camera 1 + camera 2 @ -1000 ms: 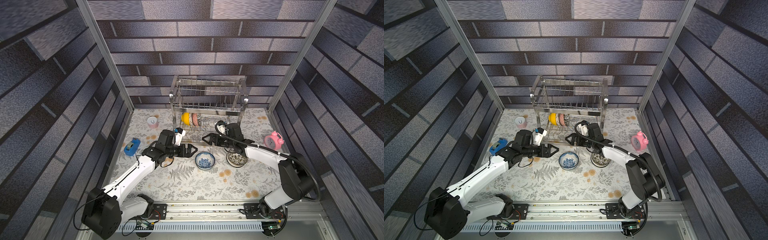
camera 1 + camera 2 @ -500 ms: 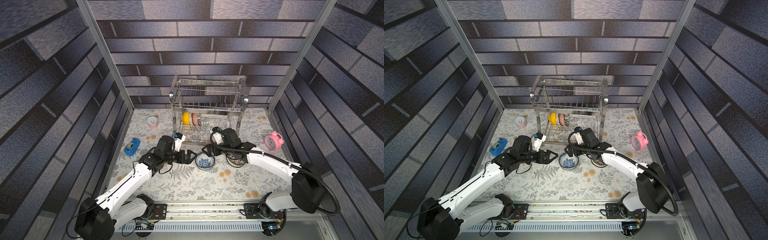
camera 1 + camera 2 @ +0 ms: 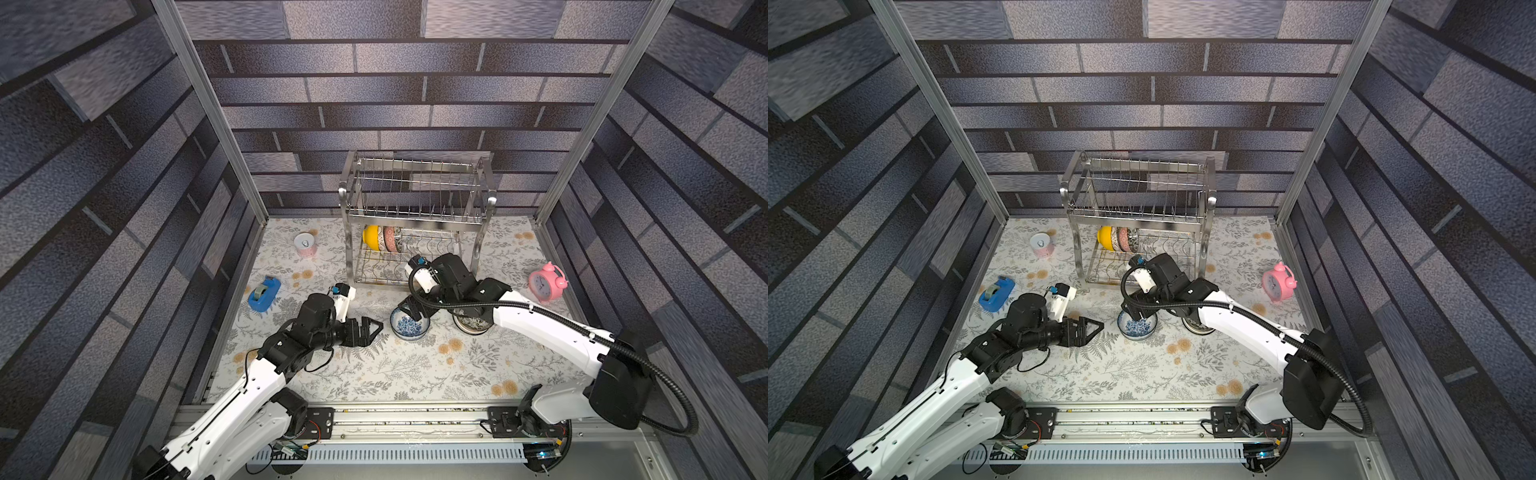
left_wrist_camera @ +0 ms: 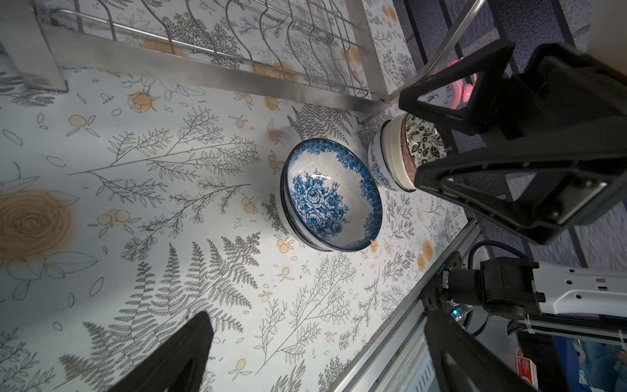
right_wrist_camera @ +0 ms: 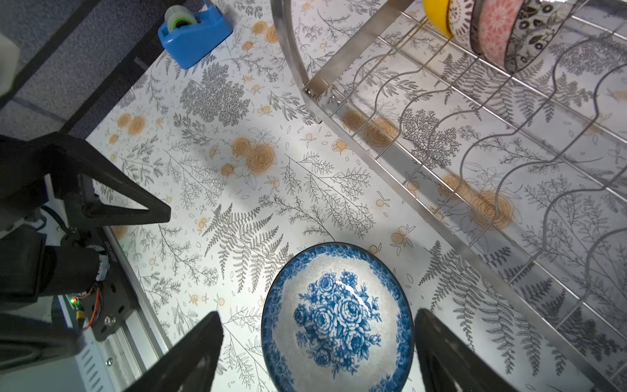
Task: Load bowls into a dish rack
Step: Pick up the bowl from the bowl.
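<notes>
The blue-and-white bowl (image 3: 409, 327) sits upright on the counter (image 3: 415, 374) near the centre of a top view, mouth up; being round, it has no long axis to line up with. The right gripper (image 5: 317, 315) is the nearer, hanging right over it with fingers spread either side of the rim, pinching nothing. The left gripper (image 3: 374, 332), also spread and empty, points at it from just left, and the dish rack (image 3: 415, 216) stands just above in the frame.
</notes>
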Robot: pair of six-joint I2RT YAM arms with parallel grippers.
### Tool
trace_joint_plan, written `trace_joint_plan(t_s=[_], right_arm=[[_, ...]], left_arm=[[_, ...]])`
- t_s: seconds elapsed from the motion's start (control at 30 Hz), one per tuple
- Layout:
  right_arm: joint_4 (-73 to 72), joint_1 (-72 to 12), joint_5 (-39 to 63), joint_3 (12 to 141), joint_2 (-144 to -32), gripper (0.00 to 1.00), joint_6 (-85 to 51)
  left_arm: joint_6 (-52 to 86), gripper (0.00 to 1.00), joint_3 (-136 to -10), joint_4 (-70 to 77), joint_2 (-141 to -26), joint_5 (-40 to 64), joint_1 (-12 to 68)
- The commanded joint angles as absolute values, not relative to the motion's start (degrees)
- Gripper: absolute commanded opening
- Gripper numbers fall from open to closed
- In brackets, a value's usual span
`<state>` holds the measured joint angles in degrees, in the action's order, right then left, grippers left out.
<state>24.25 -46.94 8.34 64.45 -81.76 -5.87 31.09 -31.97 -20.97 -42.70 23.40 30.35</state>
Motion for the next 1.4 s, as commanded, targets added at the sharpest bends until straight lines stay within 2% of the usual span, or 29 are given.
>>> trace_joint_plan(t_s=[0.0,0.2,0.37,1.0,1.2,1.37], right_arm=[[30.6,-49.4,6.2,66.8,-83.6,0.83,-2.0],[33.9,-52.5,4.7,67.5,-86.3,0.68,0.2],[35.2,-54.9,2.7,67.9,-88.6,0.62,1.2],[35.9,-58.0,1.5,68.6,-94.5,0.51,2.5],[35.1,-58.1,-0.5,68.5,-95.5,0.51,2.3],[34.8,-58.1,-0.4,68.6,-96.4,0.44,2.3]], left_arm=[[33.9,1.00,-29.5,-21.8,-39.6,22.3,30.7],[34.9,1.00,-27.7,-22.4,-36.7,22.7,30.7],[35.5,1.00,-26.9,-22.6,-35.7,22.6,30.7],[36.0,1.00,-26.3,-22.8,-35.1,22.1,30.7],[36.0,1.00,-26.2,-22.9,-35.0,21.9,30.7],[35.9,1.00,-26.2,-23.2,-35.0,21.7,30.7]])
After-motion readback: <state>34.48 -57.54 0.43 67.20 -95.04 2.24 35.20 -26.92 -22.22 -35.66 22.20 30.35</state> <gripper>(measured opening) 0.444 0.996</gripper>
